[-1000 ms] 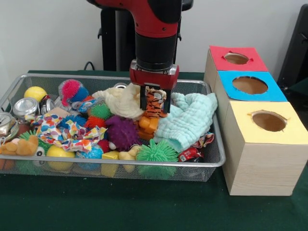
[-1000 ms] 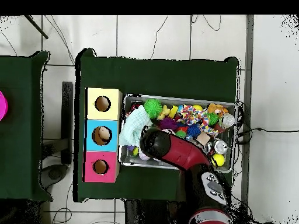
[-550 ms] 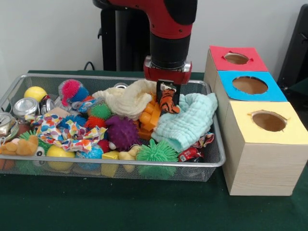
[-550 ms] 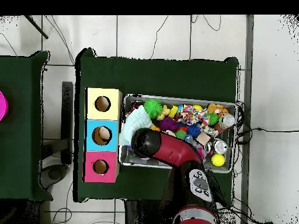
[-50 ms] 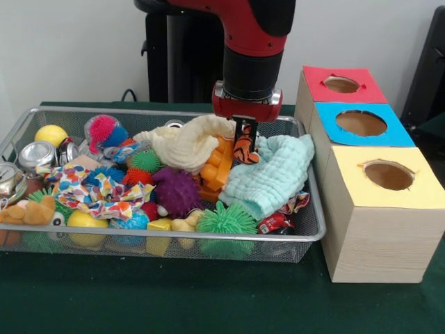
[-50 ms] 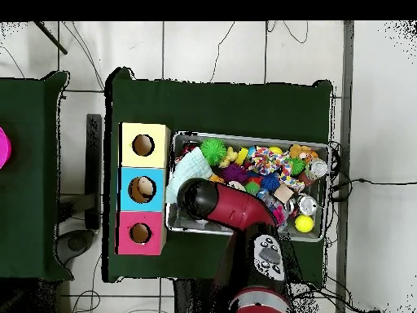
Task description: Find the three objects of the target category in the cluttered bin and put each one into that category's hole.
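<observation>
Bin (image 5: 42, 111) is packed at its left end: yellow ball (image 5: 51, 134) in the far-left corner, crushed cans (image 5: 36, 154) beside it, patterned cloth (image 5: 97, 193) toward the near rim, purple spiky ball (image 5: 176, 191) and green spiky ball (image 5: 227, 219) mid-bin near the front rim; none of it is touched right now. Cream cloth (image 5: 184, 144) drapes over the orange blocks (image 5: 216, 167) near the far rim, just left of the gripper (image 5: 246, 142). Gripper is clamped on the tiger toy (image 5: 245, 147), which hangs a little above the teal cloth (image 5: 271, 174) at the bin's right end. Only the toy's top looks pinched and the body dangles, so my guess is a thin grip: a quick swing right could shake it loose, and it would drop back into the clutter or onto the cloth. Second risk: the tiger's lower end hangs low and could snag the teal cloth or clip the bin's right rim on the way out. Box (image 5: 375, 209) sits just off the bin's right end with red hole (image 5: 341, 84), blue hole (image 5: 361, 123) and yellow hole (image 5: 389, 175) in a row. The overhead view shows something already in the blue one, likely the right target. The dangling toy could catch a hole's edge if it's released off-centre.
</observation>
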Tool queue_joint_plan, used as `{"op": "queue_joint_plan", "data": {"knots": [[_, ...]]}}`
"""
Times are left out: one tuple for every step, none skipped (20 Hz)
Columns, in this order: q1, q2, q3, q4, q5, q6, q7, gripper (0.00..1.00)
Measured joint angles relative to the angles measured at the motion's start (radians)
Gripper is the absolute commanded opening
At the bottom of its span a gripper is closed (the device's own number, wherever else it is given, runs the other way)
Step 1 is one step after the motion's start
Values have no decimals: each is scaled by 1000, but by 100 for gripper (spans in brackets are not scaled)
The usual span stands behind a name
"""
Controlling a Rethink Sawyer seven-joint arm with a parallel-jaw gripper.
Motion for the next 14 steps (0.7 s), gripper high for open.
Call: {"op": "queue_joint_plan", "data": {"knots": [[3, 0, -3, 0, 0, 0, 0, 0], [8, 0, -9, 0, 0, 0, 0, 0], [13, 0, -14, 0, 0, 0, 0, 0], [18, 0, -19, 0, 0, 0, 0, 0], [22, 0, -23, 0, 0, 0, 0, 0], [25, 0, -26, 0, 0, 0, 0, 0], [31, -1, -31, 0, 0, 0, 0, 0], [35, -3, -35, 0, 0, 0, 0, 0], [37, -6, -36, 1, 0, 0, 0, 0], [36, -13, -35, 4, 0, 0, 0, 0], [34, -21, -34, 8, 0, 0, 0, 0], [33, -30, -33, 12, 0, 0, 0, 0], [32, -35, -33, 13, 0, 0, 0, 0], [30, -47, -32, 17, 0, 0, 0, 0]]}}
